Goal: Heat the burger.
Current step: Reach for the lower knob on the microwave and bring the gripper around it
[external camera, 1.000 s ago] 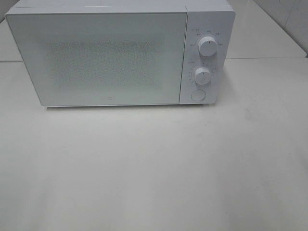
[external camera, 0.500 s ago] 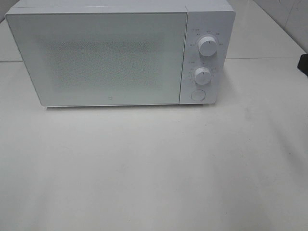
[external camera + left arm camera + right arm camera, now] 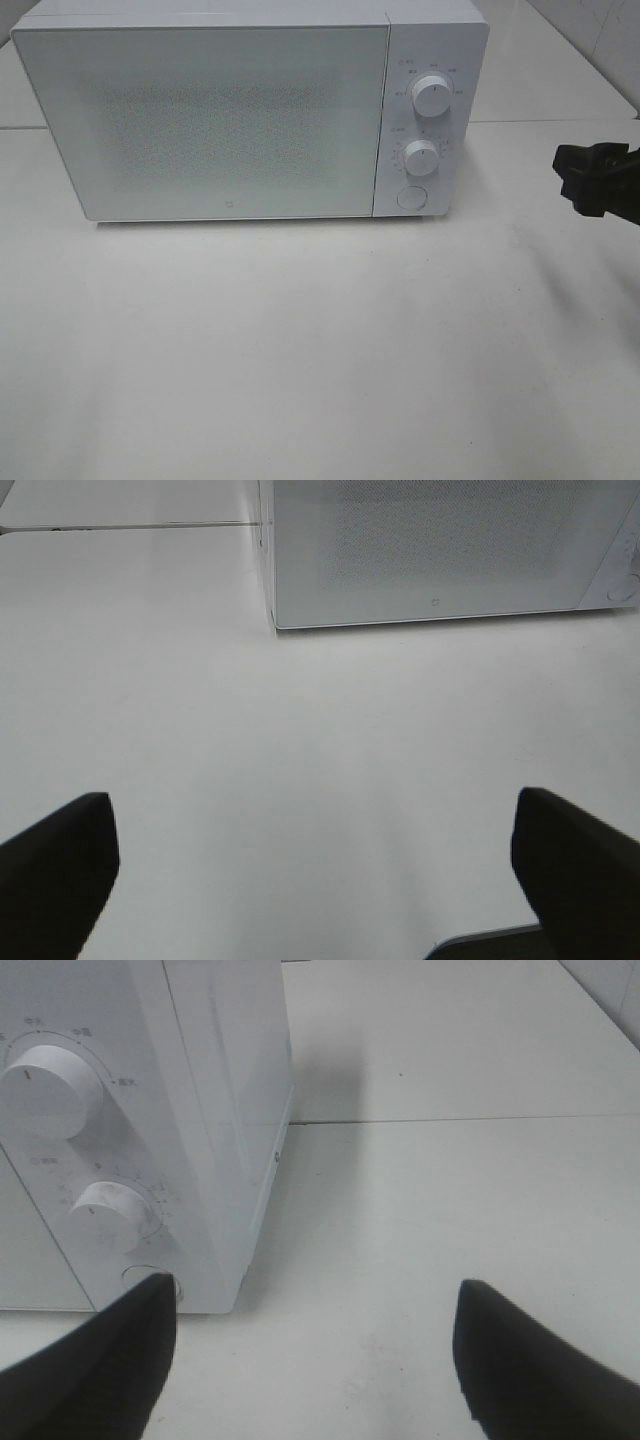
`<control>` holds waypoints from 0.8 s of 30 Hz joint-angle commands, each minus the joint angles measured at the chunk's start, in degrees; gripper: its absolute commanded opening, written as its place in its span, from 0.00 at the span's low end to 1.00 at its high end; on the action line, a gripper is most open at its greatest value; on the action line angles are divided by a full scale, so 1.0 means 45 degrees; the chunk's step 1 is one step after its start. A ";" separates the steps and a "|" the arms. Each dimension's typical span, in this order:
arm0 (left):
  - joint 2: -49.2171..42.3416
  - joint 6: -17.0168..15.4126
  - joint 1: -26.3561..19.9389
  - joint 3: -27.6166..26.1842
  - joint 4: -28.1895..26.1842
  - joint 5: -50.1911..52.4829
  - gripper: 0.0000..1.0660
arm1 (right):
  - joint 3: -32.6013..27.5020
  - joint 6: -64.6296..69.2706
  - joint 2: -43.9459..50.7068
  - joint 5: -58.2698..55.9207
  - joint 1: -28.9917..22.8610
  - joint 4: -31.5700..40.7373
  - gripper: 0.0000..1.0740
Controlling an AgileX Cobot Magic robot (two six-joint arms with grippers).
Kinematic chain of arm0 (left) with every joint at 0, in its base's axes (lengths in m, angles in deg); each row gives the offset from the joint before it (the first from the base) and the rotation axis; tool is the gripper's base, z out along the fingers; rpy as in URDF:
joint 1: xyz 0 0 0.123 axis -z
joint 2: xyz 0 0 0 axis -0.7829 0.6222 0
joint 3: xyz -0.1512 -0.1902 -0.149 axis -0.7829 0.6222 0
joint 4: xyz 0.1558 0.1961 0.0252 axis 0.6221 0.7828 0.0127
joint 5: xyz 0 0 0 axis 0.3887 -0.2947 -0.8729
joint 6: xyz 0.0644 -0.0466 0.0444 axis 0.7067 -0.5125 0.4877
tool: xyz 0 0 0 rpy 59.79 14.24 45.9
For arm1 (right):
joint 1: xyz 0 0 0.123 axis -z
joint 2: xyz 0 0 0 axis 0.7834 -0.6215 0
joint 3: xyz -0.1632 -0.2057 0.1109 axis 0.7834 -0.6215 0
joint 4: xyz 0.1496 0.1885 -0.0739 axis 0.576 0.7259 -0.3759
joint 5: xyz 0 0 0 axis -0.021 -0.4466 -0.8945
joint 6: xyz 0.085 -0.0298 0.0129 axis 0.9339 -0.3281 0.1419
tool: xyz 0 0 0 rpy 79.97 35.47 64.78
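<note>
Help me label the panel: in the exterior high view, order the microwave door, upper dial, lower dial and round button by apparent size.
1. microwave door, by far the largest.
2. upper dial and lower dial: nearly alike, the upper perhaps slightly bigger.
3. round button, smallest, though only narrowly.

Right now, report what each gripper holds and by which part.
Nothing is held. The left gripper is open over the table; the right gripper is open and empty near the microwave.

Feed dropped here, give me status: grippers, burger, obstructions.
Left gripper open, empty. Right gripper open, empty, right of microwave. Burger not in view; door shut.
</note>
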 commanded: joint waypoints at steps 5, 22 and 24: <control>-0.0280 -0.0013 -0.0025 0.0000 -0.0115 0.0178 0.94 | -0.0407 -0.2305 -0.1859 0.3387 -0.0917 0.2572 0.71; -0.0280 -0.0013 -0.0025 0.0000 -0.0115 0.0178 0.94 | 0.0051 -0.4533 -0.4686 0.7066 -0.6901 0.9397 0.71; -0.0280 -0.0013 -0.0025 0.0000 -0.0115 0.0178 0.94 | 0.0395 -0.4889 -0.4927 0.7066 -0.7461 0.9957 0.71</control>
